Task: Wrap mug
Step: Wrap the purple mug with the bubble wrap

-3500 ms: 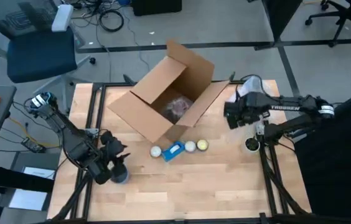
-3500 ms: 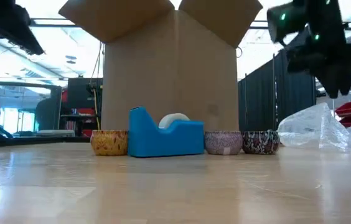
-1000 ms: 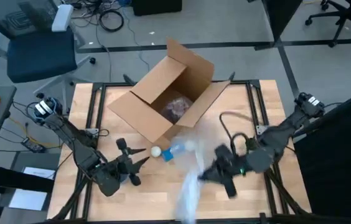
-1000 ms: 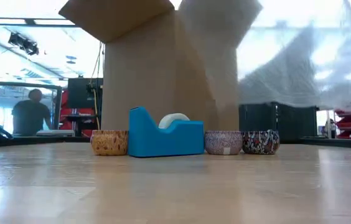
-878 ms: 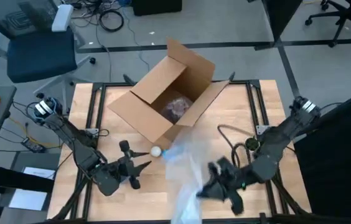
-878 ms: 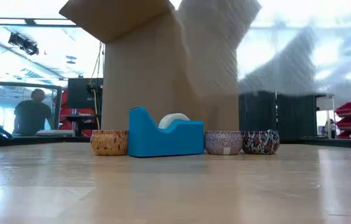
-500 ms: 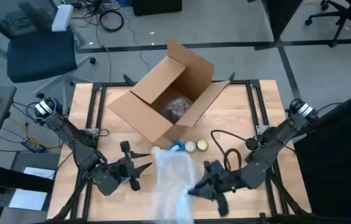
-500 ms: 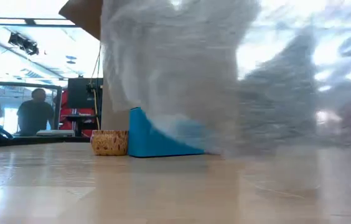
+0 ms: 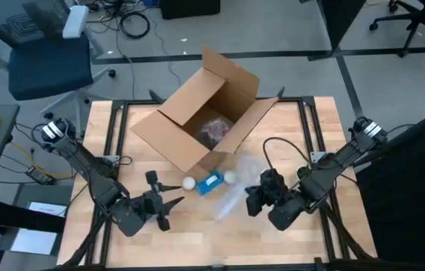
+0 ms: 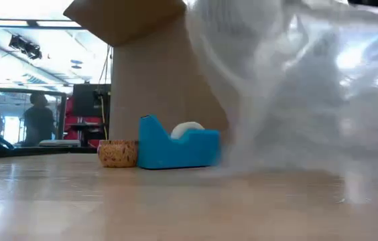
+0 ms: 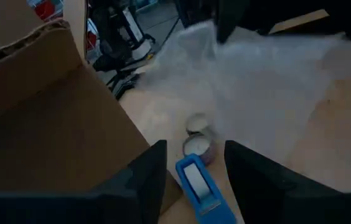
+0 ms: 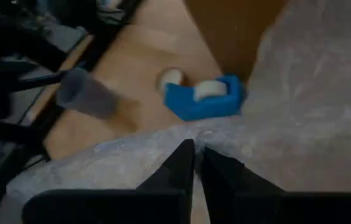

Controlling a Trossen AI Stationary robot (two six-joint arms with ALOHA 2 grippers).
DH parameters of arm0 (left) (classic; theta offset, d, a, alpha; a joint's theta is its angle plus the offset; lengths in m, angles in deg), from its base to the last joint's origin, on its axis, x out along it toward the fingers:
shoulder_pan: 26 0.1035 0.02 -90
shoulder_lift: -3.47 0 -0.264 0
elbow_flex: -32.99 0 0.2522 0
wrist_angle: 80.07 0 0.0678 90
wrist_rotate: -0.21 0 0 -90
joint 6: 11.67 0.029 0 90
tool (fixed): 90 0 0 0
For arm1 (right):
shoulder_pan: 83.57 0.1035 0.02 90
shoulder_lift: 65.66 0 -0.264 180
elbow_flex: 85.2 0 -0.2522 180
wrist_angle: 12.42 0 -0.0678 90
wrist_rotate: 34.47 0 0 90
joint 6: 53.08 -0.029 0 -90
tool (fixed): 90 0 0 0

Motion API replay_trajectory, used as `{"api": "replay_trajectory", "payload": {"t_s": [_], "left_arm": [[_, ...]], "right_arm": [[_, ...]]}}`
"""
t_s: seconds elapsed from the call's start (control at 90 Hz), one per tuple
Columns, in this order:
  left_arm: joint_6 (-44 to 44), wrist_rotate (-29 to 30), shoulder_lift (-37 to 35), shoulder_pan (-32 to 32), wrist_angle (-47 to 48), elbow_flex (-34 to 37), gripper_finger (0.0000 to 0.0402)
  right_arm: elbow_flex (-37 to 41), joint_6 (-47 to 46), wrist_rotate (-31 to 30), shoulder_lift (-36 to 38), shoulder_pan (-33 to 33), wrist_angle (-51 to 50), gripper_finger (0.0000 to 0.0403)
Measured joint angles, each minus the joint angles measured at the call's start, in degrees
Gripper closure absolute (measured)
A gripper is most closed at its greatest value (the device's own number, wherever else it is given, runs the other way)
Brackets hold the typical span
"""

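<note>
Hiding two of the small cups (image 9: 230, 177), bubble wrap (image 9: 231, 197) blocks the low view.

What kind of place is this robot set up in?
Probably a robotics lab or workshop: a wooden table on a black frame holds an open cardboard box, with loose cables on the grey floor, a blue office chair nearby and monitors behind.
</note>
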Motion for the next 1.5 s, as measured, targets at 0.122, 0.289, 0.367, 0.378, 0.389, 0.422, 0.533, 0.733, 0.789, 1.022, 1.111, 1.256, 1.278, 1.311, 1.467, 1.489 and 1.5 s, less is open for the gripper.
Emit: {"api": "replay_trajectory", "payload": {"t_s": [0.122,0.289,0.367,0.378,0.389,0.422,0.533,0.733,0.789,1.022,1.111,1.256,1.278,1.311,1.467,1.489,1.5], "left_arm": [[0.0,0.0,0.0,0.0,0.0,0.0,0.0254],[-0.2,0.0,0.0,0.0,0.0,0.0,0.0254],[-0.2,0.0,0.0,0.0,0.0,0.0,0.0254],[-0.2,0.0,0.0,0.0,0.0,0.0,0.0254],[-0.2,0.0,0.0,0.0,0.0,0.0,0.0254],[-0.2,0.0,0.0,0.0,0.0,0.0,0.0254],[-0.2,0.0,0.0,0.0,0.0,0.0,0.0254],[-0.3,0.0,0.0,0.0,0.0,0.0,0.0254],[-0.3,0.0,0.0,0.0,0.0,0.0,0.0254],[-0.2,0.0,0.0,0.0,0.1,0.0,0.0254],[0.0,0.0,0.0,0.0,0.1,0.0,0.0254],[0.0,0.0,0.0,0.1,0.1,0.0,0.0254],[0.0,0.0,0.0,0.1,0.1,0.0,0.0254],[-0.1,0.0,0.0,0.1,0.1,0.0,0.0254],[-0.2,0.0,0.0,0.1,0.1,0.0,0.0254],[-0.2,0.0,0.0,0.1,0.1,0.0,0.0254],[-0.2,0.0,0.0,0.1,0.1,0.0,0.0254]], "right_arm": [[2.3,2.2,0.9,0.0,-0.4,7.5,0.037],[2.7,9.9,1.4,0.0,-0.4,15.1,0.0317],[2.7,15.4,2.3,0.0,-0.4,19.7,0.029],[2.7,16.3,2.4,0.0,-0.4,20.4,0.0286],[2.7,17.2,2.5,0.0,-0.4,21.1,0.0282],[2.7,20.2,3.1,0.0,-0.4,23.2,0.0271],[2.7,30.8,4.3,0.0,-0.4,30.0,0.0239],[2.7,50.9,5.2,0.0,-0.3,36.0,0.0204],[2.7,55.5,5.0,0.0,-0.3,36.6,0.0201],[2.7,65.2,7.9,-4.8,-0.7,41.4,0.0202],[2.2,65.9,11.2,-10.0,-1.2,44.2,0.0203],[-3.3,66.9,14.5,-18.8,-1.6,41.0,0.0202],[-4.5,67.2,14.8,-20.0,-1.6,39.5,0.0202],[-6.7,67.5,15.5,-21.7,-1.6,36.9,0.0202],[-19.4,70.5,16.5,-29.4,-1.5,15.7,0.0204],[-21.3,71.0,16.2,-30.4,-1.5,12.8,0.0205],[-22.2,71.2,16.0,-30.8,-1.6,11.4,0.0205]]}}
